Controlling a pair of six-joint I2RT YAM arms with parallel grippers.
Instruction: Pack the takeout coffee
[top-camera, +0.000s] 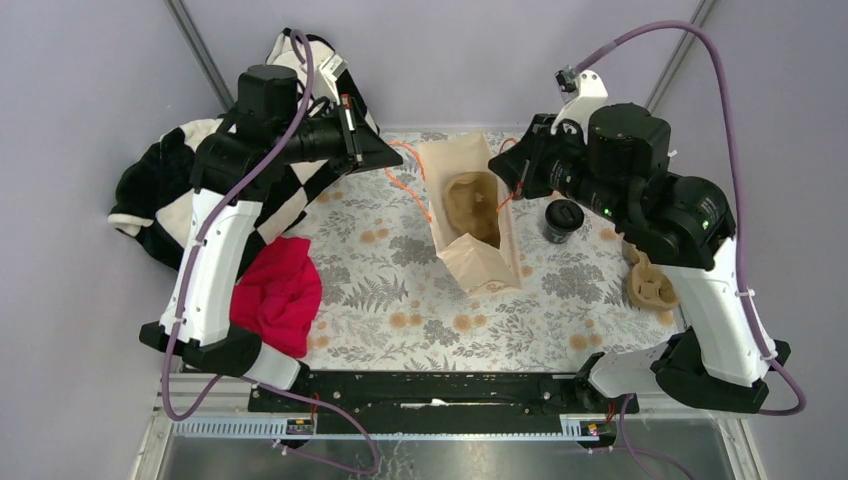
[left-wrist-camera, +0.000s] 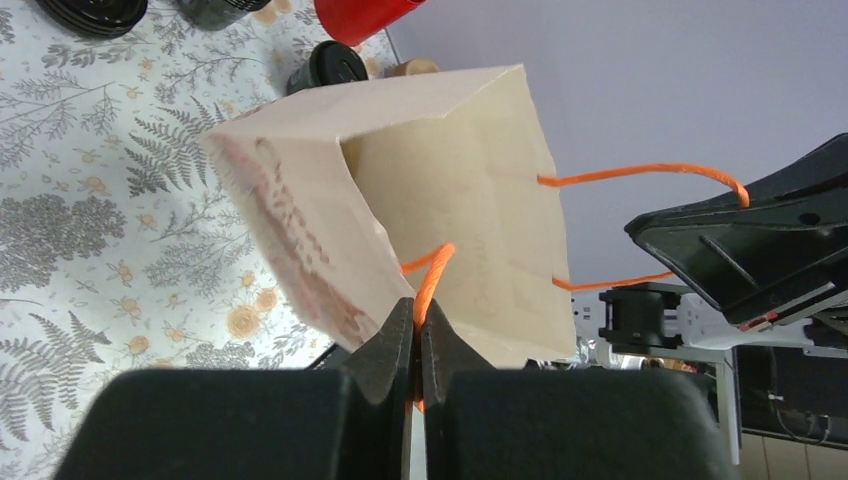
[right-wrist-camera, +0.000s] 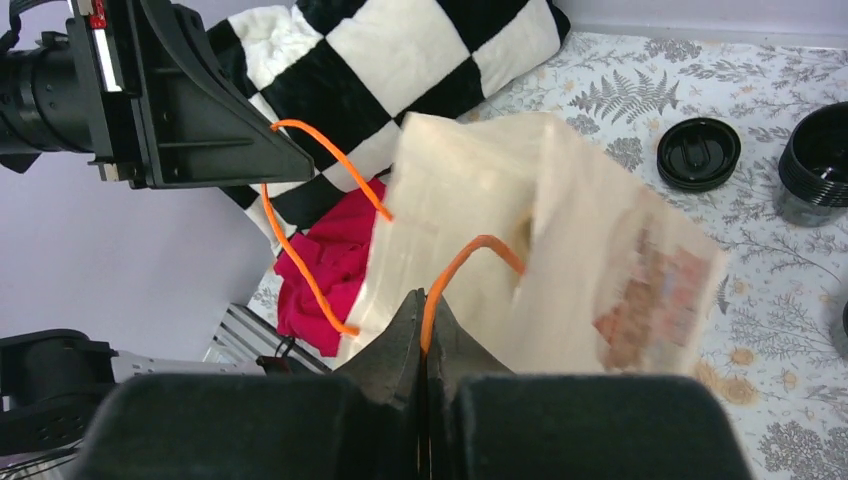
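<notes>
Left end effector (left-wrist-camera: 414, 338), right end effector (right-wrist-camera: 424, 325) pinch bag (top-camera: 480, 262) handles (left-wrist-camera: 433, 272); takeout coffee (top-camera: 563, 220) at bag's 3 o'clock; left wrist alone shows red cup (left-wrist-camera: 360, 14).

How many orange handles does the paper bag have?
2. One orange handle is pinched in the left tool. The other orange handle is pinched in the right tool. The paper bag seems to hide no more.

At bottom centre the left gripper (left-wrist-camera: 415, 325) pinches the orange cord handle (left-wrist-camera: 432, 280) of a tan paper bag (left-wrist-camera: 440, 170) filling mid-frame; a small black lidded cup (left-wrist-camera: 335, 62) and a red plastic cup (left-wrist-camera: 360, 12) sit above it, top centre
</notes>
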